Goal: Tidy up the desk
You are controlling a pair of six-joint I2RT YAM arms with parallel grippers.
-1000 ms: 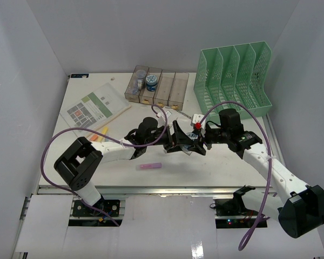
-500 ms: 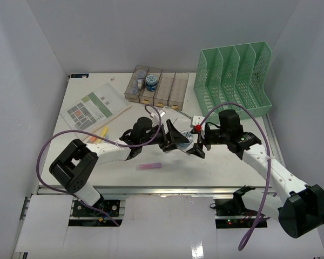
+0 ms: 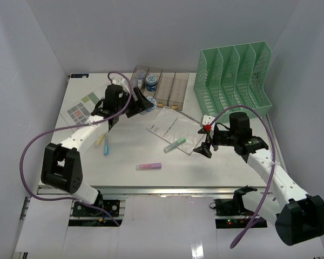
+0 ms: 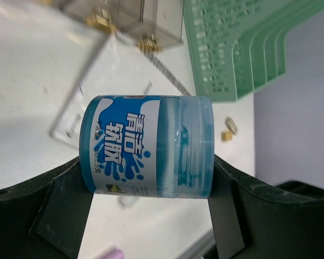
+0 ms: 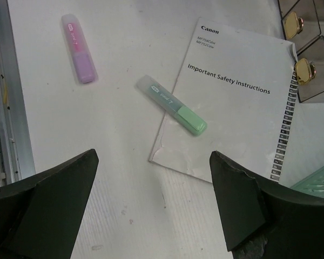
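The white counter (image 3: 124, 154) spreads under both arms, its silver rail along the near edge. A green file rack (image 3: 233, 81) stands at its far right corner. The left arm reaches far back toward the clear bins (image 3: 163, 89), its hand (image 3: 142, 102) clamped on a blue jar (image 4: 148, 145) lying sideways between the fingers. The right arm bends inward, its hand (image 5: 152, 162) spread wide above a booklet (image 5: 235, 105). A green highlighter (image 5: 173, 104) overlaps the booklet's edge; a purple highlighter (image 5: 78, 47) lies near the rail.

two blue jars (image 4: 148, 145), two booklets (image 5: 232, 97), four clear bins (image 3: 157, 89), one green file rack (image 3: 235, 81) — highlighters (image 5: 173, 105), at least three
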